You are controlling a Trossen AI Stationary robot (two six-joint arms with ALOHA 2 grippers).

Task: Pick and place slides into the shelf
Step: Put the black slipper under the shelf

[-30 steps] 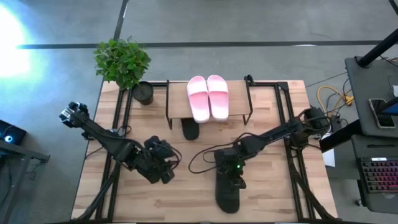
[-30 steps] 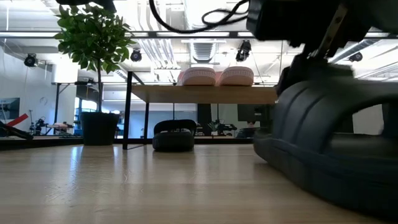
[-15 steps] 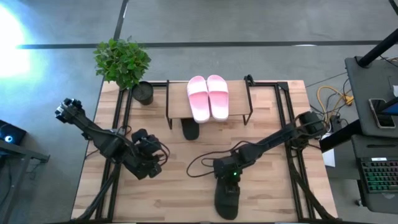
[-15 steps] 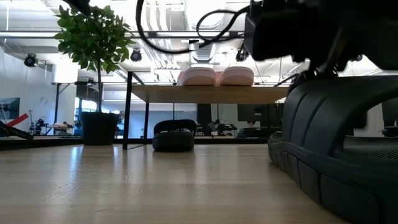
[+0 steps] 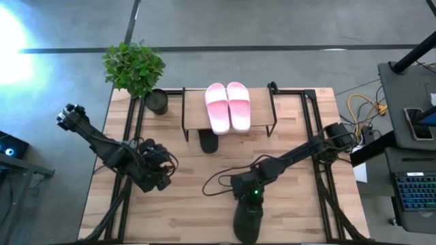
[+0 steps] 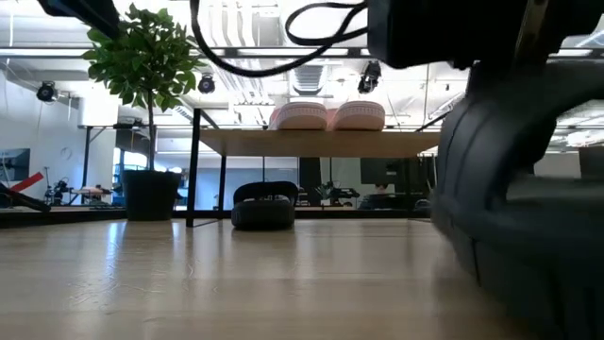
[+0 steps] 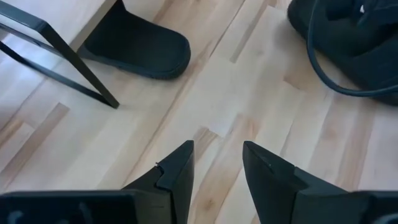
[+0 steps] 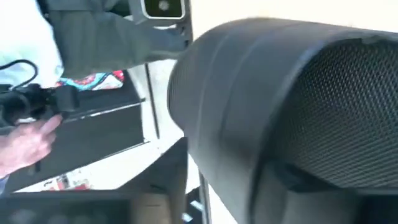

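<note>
On the near edge of the table (image 5: 300,170), the right gripper (image 5: 246,199) sits over the second black slide (image 5: 246,221). It seems to hold this slide by the strap, which fills the right wrist view, but whether its fingers are closed on it cannot be told. The shelf (image 5: 194,112) stands at the far side of the table, and the pink pair (image 5: 227,105) lies side by side on its plank top. The first black slide (image 5: 208,141) is under the plank, half pushed in, so probably the lower place is kept for the black pair. The left gripper (image 7: 214,163) waits over bare wood on the left side, with fingers spread and nothing between them.
</note>
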